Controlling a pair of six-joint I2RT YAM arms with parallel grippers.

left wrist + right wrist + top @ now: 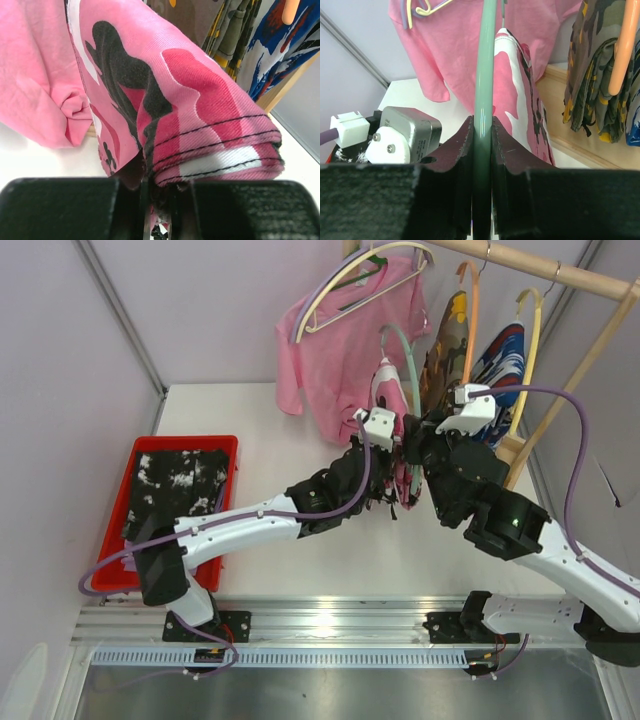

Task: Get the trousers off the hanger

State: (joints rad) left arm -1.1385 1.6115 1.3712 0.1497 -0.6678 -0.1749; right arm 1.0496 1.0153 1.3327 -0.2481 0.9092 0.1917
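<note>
At the near edge of the table (260, 420), the two arms are bolted down side by side and reach away from me toward the clothes. A little further in, on the left, sits a red tray (186, 441) with some black-and-white cloth (175, 490) lying in it; I cannot tell what that cloth is. In the middle of the table, both arms meet at the pink-and-black camouflage trousers (200, 100). The left gripper (157, 200) is squeezed almost all the way closed, and it has a stitched edge of those trousers pinched between its fingers. The right gripper (482, 150) is closed tight around the thin green hanger (484, 65) that the trousers hang on. So this pair is not off yet: it is draped on the green hanger, with one arm holding the cloth and the other holding the hanger. I think the grabbing part is done and the pulling-off part is left to do. Further back, on the wooden rail (540, 270), hang the plain pink T-shirt (330, 360), then the yellow-olive camouflage trousers (445, 350) on an orange hanger (470, 300), and the blue, white and red trousers (500, 355) on a yellow hanger (535, 330). No gripper touches those two pairs, so they look like work for later.
</note>
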